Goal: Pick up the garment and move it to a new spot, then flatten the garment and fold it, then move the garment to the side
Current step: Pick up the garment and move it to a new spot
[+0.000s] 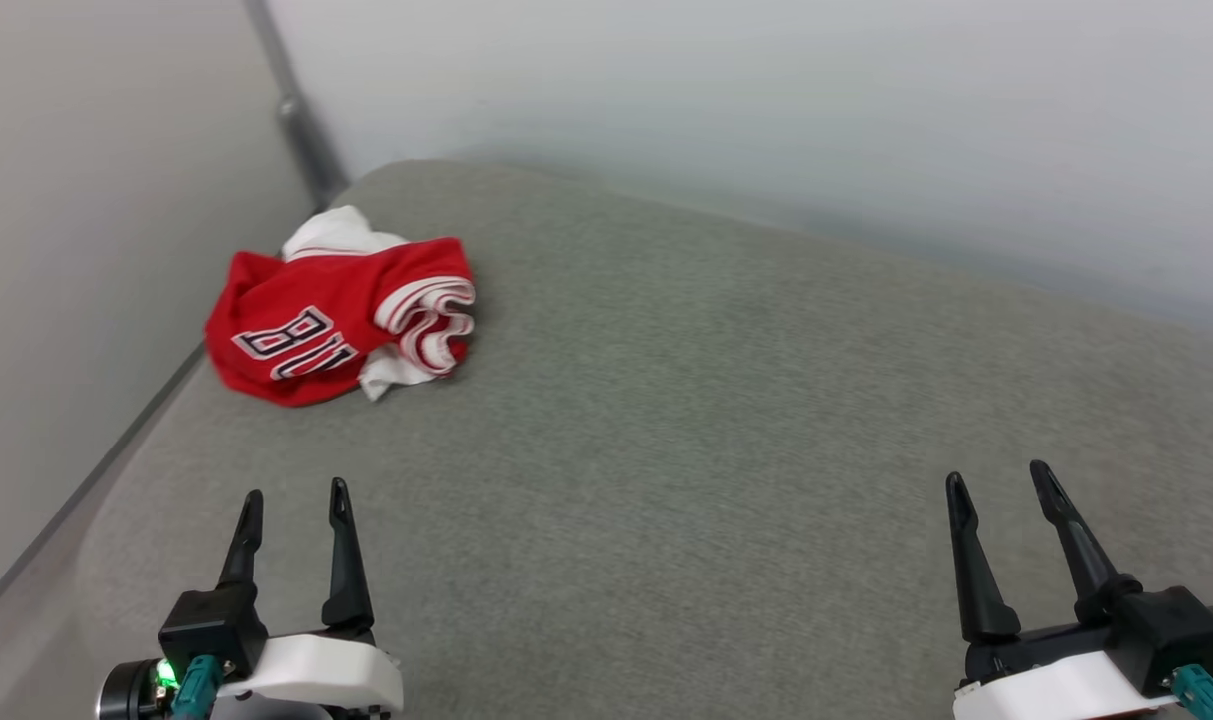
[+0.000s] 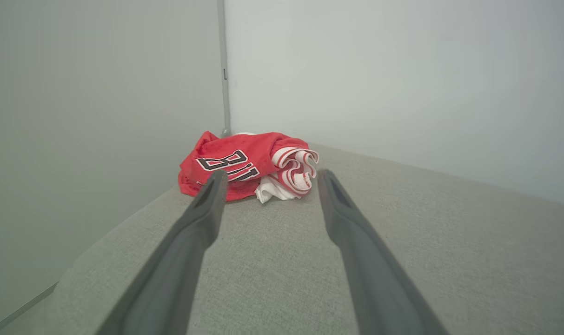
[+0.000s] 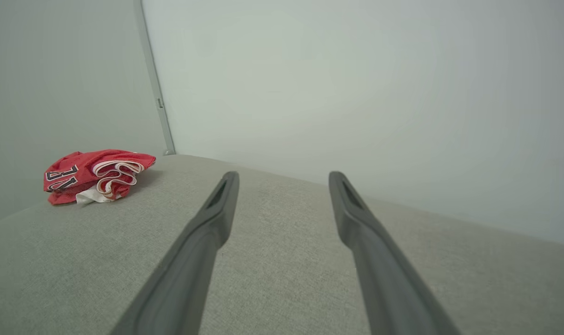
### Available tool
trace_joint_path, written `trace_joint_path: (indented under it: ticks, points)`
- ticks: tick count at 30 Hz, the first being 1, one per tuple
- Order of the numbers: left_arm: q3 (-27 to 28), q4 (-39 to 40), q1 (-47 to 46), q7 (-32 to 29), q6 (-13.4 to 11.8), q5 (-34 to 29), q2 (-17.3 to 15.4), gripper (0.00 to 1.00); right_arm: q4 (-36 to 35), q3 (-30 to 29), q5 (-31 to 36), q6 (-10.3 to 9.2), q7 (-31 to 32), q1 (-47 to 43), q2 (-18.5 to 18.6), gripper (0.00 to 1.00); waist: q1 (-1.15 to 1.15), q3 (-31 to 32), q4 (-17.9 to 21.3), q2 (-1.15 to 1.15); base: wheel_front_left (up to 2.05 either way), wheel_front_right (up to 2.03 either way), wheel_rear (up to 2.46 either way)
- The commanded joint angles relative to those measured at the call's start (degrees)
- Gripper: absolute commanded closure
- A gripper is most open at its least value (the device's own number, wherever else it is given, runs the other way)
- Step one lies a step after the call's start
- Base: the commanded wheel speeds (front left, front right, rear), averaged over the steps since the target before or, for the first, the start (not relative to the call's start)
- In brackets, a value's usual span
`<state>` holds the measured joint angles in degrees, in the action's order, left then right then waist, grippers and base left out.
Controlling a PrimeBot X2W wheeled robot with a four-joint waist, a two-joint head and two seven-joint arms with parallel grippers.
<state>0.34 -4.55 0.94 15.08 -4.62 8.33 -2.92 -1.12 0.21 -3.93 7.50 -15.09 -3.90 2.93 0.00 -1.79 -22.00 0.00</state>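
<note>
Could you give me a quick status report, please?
Left gripper open, empty. Right gripper open, empty. Jersey crumpled at far left of grey surface, untouched. Nothing between it and left gripper.

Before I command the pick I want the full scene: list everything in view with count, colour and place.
garment: one, red with white sleeves and striped trim, bunched at the far left of the surface, near the wall corner.
surface: one, grey fabric, spread before the robot.
walls: two, pale grey, meeting behind the garment.
corner strip: one, grey, running up where the walls meet.
left gripper: one, dark fingers, open, lower left, short of the garment.
right gripper: one, dark fingers, open, lower right, over bare surface.
</note>
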Motion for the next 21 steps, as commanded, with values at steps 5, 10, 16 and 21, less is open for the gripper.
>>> trace_joint_path:
  ticks: [5,10,16,21]
  points:
    - [0.97,0.31,0.54,0.14,-0.32,0.28,0.05,0.0,-0.32,0.32,0.62,-0.02,-0.12,-0.6,-0.09,0.0,0.0,-0.44,-4.83,0.0,0.0,0.0,0.0]
    - [1.56,0.34,0.74,0.14,-0.26,0.93,0.06,0.0,-0.18,0.57,0.96,-0.02,-0.12,-0.48,-0.09,0.0,0.0,-0.76,-6.76,0.0,0.0,0.0,0.0]
    - [3.44,0.25,-1.16,0.14,0.69,2.3,0.03,0.0,-0.4,1.05,1.57,-0.02,-0.12,0.71,-0.09,0.0,0.0,-2.16,-6.29,0.0,0.0,0.0,0.0]
    - [7.88,-0.14,-7.66,0.14,4.71,1.48,-0.92,0.0,-1.05,0.73,2.84,-0.02,-0.12,1.97,-0.09,0.0,0.0,-4.89,-4.32,0.0,0.0,0.0,0.0]
